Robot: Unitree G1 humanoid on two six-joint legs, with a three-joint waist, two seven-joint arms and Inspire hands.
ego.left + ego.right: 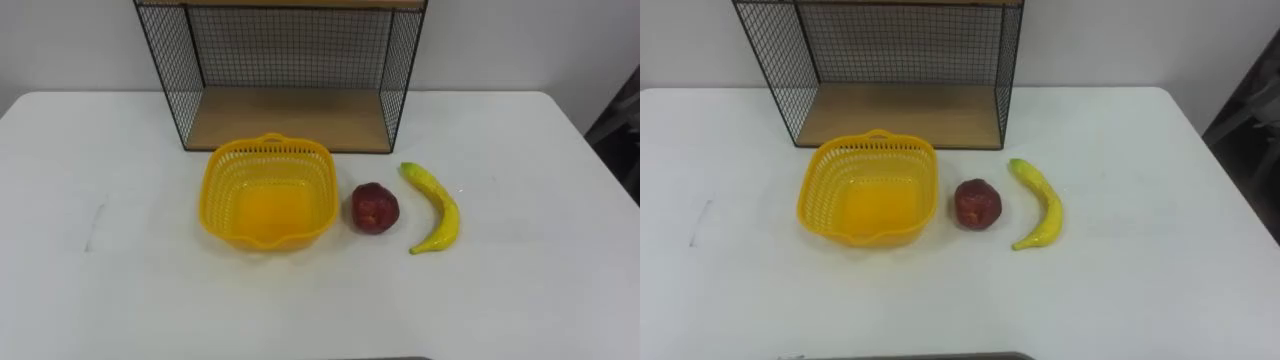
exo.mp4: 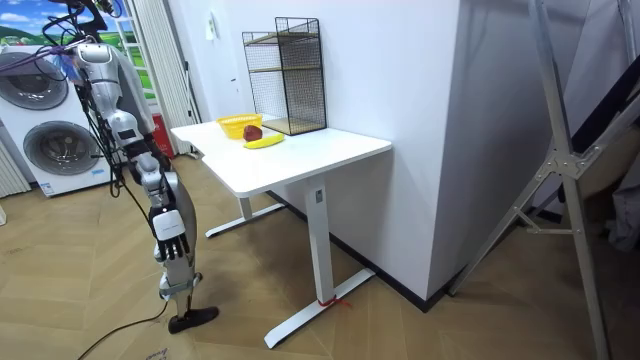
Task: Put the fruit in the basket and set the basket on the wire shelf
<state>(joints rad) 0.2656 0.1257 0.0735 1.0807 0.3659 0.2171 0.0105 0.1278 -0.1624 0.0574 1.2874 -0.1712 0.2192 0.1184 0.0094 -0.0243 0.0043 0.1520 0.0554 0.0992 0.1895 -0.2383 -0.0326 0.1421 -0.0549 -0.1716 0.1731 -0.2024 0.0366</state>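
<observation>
Yellow plastic mesh basket, centre frame, empty; round dark-red apple may roll off if nudged. My right hand, room view lower left: state unclear.

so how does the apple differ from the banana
The apple is round and dark red; the banana is long, curved and yellow with a green tip. The apple lies next to the basket; the banana lies farther right. Both rest on the white table, outside the basket.
</observation>
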